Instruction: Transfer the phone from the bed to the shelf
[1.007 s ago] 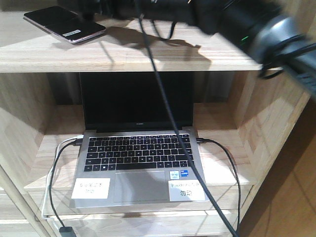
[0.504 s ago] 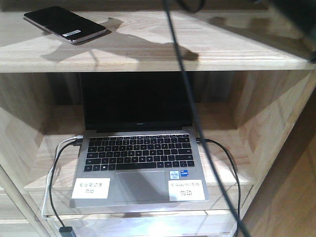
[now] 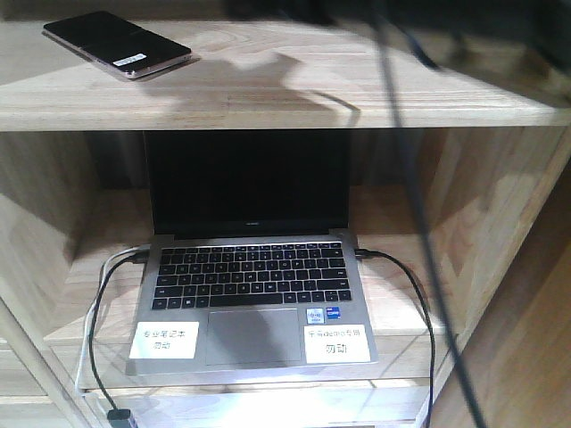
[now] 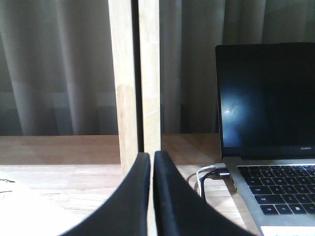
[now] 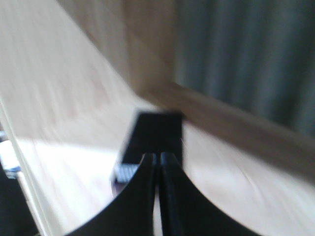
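Observation:
The phone (image 3: 116,45), black screen with a pinkish edge, lies flat on the top plank of the pale wood shelf (image 3: 357,98), at its far left. In the blurred right wrist view the phone (image 5: 152,135) rests on the plank (image 5: 59,98) just beyond my right gripper (image 5: 158,156), which is shut with nothing between its fingers. My left gripper (image 4: 151,155) is shut and empty, low in front of a shelf upright (image 4: 147,73). Neither gripper shows in the front view. The bed is out of view.
An open grey laptop (image 3: 254,294) with cables plugged into both sides fills the lower compartment; its screen (image 4: 268,98) stands right of my left gripper. A black arm cable (image 3: 419,223) hangs across the right of the front view. Curtains hang behind the shelf.
The dark right arm has moved but still shows, blurred, across the top of the front view. The phone stays where it lay.

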Robot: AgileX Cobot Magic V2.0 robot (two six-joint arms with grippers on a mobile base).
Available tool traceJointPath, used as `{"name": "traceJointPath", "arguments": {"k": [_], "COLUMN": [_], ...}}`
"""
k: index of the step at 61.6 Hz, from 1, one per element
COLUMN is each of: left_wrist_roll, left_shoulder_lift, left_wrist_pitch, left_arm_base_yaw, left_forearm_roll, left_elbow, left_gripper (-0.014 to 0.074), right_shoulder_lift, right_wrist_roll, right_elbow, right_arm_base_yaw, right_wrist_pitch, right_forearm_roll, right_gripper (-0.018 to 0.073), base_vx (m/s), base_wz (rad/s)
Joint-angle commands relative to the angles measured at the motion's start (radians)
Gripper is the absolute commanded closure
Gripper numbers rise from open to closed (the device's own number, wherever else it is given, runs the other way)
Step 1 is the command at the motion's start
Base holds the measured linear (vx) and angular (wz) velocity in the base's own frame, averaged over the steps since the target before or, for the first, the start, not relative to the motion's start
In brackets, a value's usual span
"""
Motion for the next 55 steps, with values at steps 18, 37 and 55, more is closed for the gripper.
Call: {"name": "traceJointPath", "arguments": {"k": [18,37,55], "left_wrist_roll": [-0.009,-0.009,-0.009], "left_shoulder_lift": [-0.008,-0.008,-0.008], "left_wrist_pitch": [-0.072,-0.072,-0.072], "left_arm_base_yaw": [-0.006,-0.006,-0.006], "left_forearm_roll": [-0.01,-0.01,-0.01], "left_elbow": [-0.025,-0.025,-0.025], "left_gripper": [0.0595,0.0595,0.0595], "right_shoulder_lift": [-0.445,-0.771,-1.048], "right_wrist_roll": [-0.073,-0.071,-0.064], "right_elbow": [0.488,0.825,1.062], "right_arm_base_yaw": [-0.003,-0.003,-0.003], "right_wrist_pitch": [-0.269,-0.314,-0.313], "right_forearm_roll": [0.071,0.072,0.096], "right_gripper": [0.0565,0.0565,0.0565], "base_vx": [0.0,0.0,0.0], "base_wz": [0.0,0.0,0.0]}}
